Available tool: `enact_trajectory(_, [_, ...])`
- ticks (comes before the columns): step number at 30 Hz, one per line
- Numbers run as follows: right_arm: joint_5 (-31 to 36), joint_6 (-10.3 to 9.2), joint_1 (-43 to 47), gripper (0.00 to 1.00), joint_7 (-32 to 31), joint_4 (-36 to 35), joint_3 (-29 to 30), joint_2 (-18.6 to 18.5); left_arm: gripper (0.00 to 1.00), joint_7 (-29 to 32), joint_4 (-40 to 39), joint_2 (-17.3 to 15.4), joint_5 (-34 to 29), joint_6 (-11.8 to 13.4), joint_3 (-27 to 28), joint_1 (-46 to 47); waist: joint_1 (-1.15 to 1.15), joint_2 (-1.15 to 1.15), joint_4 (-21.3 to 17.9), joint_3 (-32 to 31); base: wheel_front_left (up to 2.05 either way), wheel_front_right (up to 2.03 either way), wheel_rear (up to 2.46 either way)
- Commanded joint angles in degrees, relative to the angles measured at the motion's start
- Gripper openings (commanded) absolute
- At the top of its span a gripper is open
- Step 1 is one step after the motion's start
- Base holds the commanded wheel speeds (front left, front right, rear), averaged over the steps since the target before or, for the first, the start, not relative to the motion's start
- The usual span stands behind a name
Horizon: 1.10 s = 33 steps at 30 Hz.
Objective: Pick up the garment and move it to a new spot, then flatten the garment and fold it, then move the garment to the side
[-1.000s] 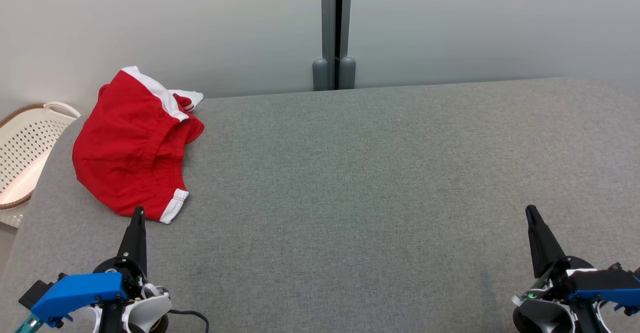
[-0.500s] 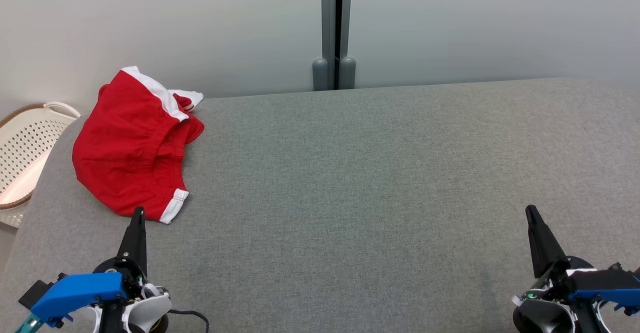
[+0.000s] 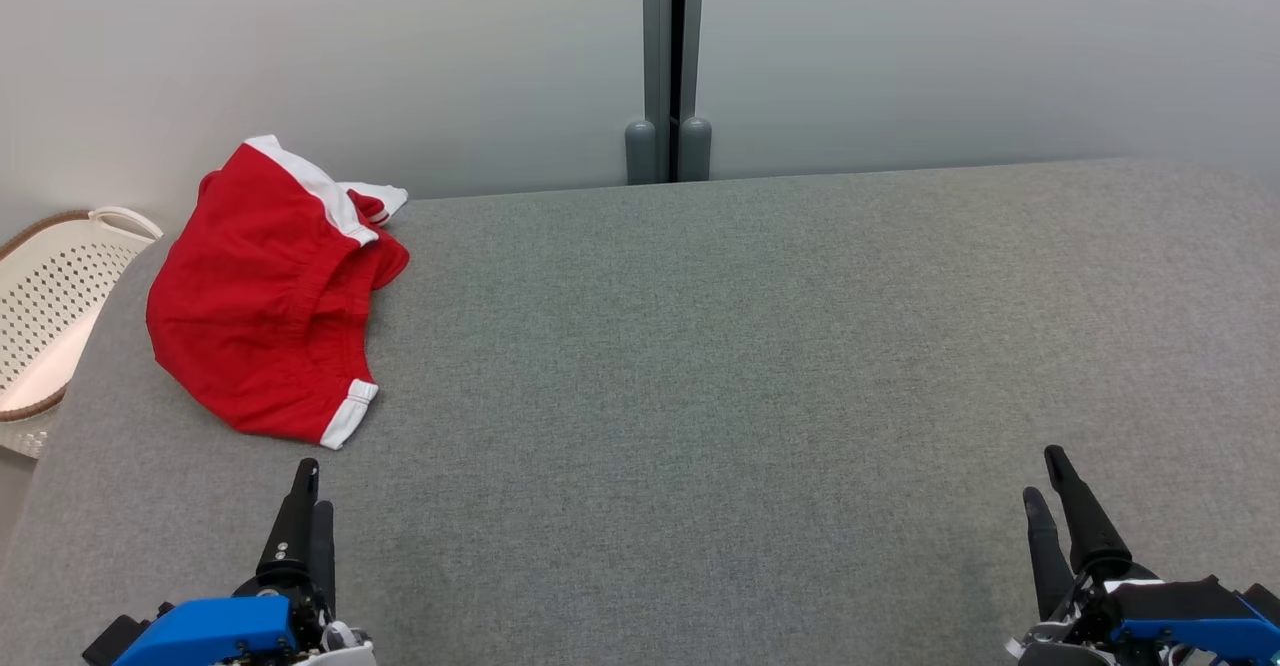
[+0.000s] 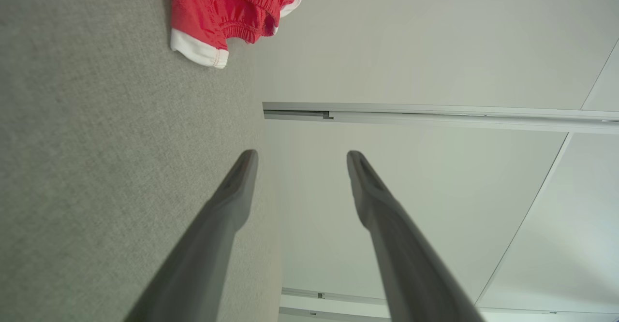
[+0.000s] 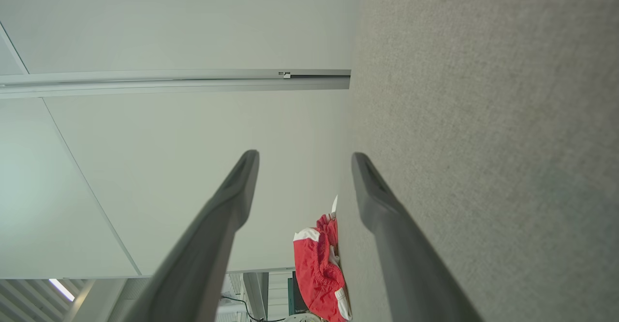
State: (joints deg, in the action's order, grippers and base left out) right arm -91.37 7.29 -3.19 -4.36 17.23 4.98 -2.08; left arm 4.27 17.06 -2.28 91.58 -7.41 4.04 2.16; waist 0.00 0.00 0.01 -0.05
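Observation:
The garment (image 3: 265, 306) is a pair of red shorts with white trim, crumpled at the far left corner of the grey fabric surface (image 3: 700, 346). My left gripper (image 3: 315, 486) hovers open just short of the garment's white hem, touching nothing. In the left wrist view the left gripper (image 4: 300, 155) shows parted fingers, with the garment (image 4: 227, 7) ahead of them. My right gripper (image 3: 1042, 474) is open and empty at the near right, far from the shorts. The right wrist view has the right gripper (image 5: 304, 155) spread, and the garment (image 5: 316, 264) looks small in the distance.
A white perforated basket (image 3: 45, 296) stands off the surface's left edge. A pale wall with a grey post (image 3: 668, 66) runs along the back edge. The grey surface stretches wide between the grippers.
Both grippers have gone from shut to open and have lowered a little. The garment has not moved.

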Motion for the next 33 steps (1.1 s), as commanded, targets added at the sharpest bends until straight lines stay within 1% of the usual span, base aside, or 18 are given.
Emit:
enact_trajectory(1, [0.97, 0.06, -0.29, 1.0, 0.88, -0.86, -0.31, -0.25, 1.0, -0.86, -1.18, -0.38, -0.89, -0.02, -0.98, 0.95, 0.0, 0.0, 0.01, -0.05, 0.0, 0.0, 0.0])
enact_trajectory(7, [3.44, 0.07, -0.21, 1.0, 2.48, -0.96, -0.51, -0.31, 1.0, -2.45, -2.07, -0.42, -3.77, 0.24, -2.28, 0.86, 0.0, 0.0, 0.04, -0.19, 0.0, 0.0, 0.0])
enact_trajectory(12, [6.95, 0.09, -0.18, 1.0, 3.73, -1.74, -0.62, -0.36, 1.0, -3.69, -3.06, -0.45, -7.95, 1.07, -3.52, 1.0, 0.0, 0.0, 0.05, -0.29, 0.0, 0.0, 0.0])
enact_trajectory(20, [15.15, 0.11, 0.15, 1.0, 5.59, -3.96, -1.0, -0.43, 1.0, -5.55, -5.57, -0.48, -16.67, 3.32, -5.44, 1.32, 0.0, 0.0, 0.1, -0.43, 0.0, 0.0, 0.0])
enact_trajectory(21, [15.15, 0.11, 0.15, 1.0, 5.59, -3.96, -1.0, -0.43, 1.0, -5.55, -5.57, -0.48, -16.67, 3.32, -5.44, 1.32, 0.0, 0.0, 0.1, -0.43, 0.0, 0.0, 0.0])
enact_trajectory(24, [18.16, 0.12, 0.36, 1.0, 6.25, -4.89, -1.0, -0.46, 1.0, -6.2, -6.32, -0.49, -19.56, 3.92, -6.47, 1.32, 0.0, 0.0, 0.14, -0.47, 0.0, 0.0, 0.0])
enact_trajectory(33, [27.99, 0.14, 1.0, 1.0, 8.13, -7.0, -1.77, -0.54, 1.0, -8.08, -7.06, -0.54, -30.2, 5.03, -8.97, 1.46, 0.0, 0.0, 0.26, -0.59, 0.0, 0.0, 0.0])
